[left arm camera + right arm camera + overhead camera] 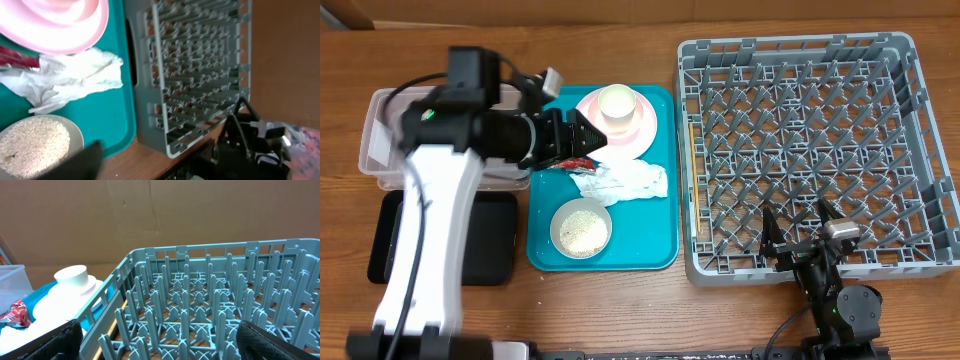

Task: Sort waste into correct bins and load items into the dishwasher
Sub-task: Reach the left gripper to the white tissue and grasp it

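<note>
My left gripper (578,140) is closing as it moves over the teal tray, high above the small red wrapper (578,162), beside the pale pink plate (640,135) that carries the cream cup (617,103). In the left wrist view one dark finger (82,160) shows near the grey-white bowl of rice grains (32,145). The wrapper (17,59) and crumpled white napkin (70,77) lie apart from it. The napkin (625,182) and rice bowl (581,228) sit on the tray. My right gripper (800,228) is open and empty over the front edge of the grey dish rack (910,150). A separate pinkish bowl shows under the cup.
The teal tray (655,250) lies between the rack and the bins. The clear tub (375,140) stands at far left, partly under my left arm. The black tray (490,245) lies in front of it. Bare wood runs along the front.
</note>
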